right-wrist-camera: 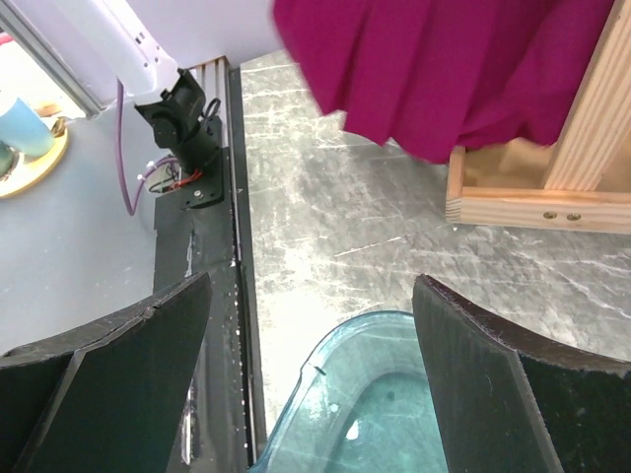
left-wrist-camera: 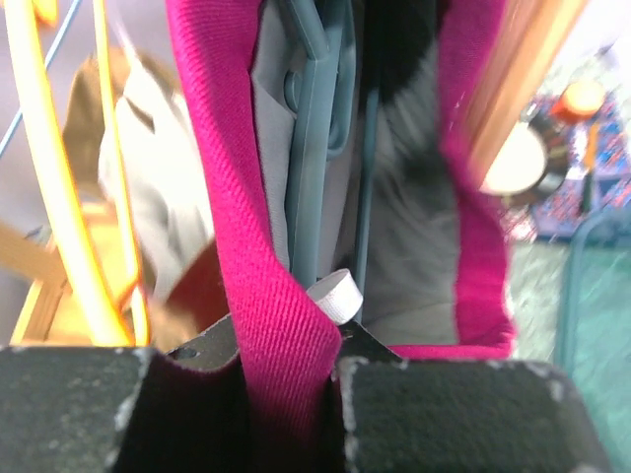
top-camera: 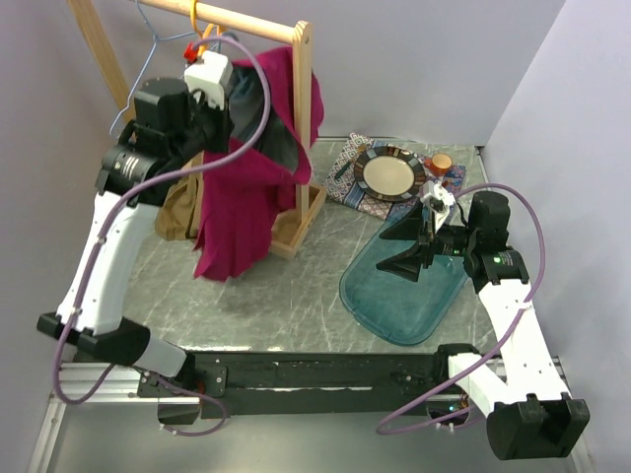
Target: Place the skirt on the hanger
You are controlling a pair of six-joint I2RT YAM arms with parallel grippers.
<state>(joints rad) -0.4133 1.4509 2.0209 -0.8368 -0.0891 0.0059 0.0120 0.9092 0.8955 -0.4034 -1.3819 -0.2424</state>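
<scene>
**Q:** Skirt (top-camera: 246, 187): position?
**A:** On the rack (top-camera: 301, 118). It hangs from the right end of the rack's top bar, against the right post, and falls in loose folds past the front of the rack's base.

**Q:** Appearance?
**A:** Magenta, with the twill weave plain in the left wrist view. The upper edge runs as a thick folded band, and grey lining shows inside the opening. The lower part is bunched and the hem slants.

**Q:** Hanger (left-wrist-camera: 314, 168)?
**A:** Grey-teal plastic. It sits inside the skirt's opening against the lining, just under the rack's bar. A small white round piece lies beside it; cannot tell what it is.

**Q:** Left gripper (left-wrist-camera: 286, 379)?
**A:** Up at the rack's bar, left of the right post. The jaws are narrowed to a slit and pinch the magenta band between the pads.

**Q:** Right gripper (top-camera: 396, 248)?
**A:** Well right of the rack's base, high over a tray (top-camera: 394, 305). The jaws are spread wide with nothing between them.

**Q:** Anything else on the rack?
**A:** A tan garment (top-camera: 177, 212) hangs at the left side, partly behind the skirt. A wire hanger (top-camera: 148, 44), blue, hangs at the bar's left end.
</scene>
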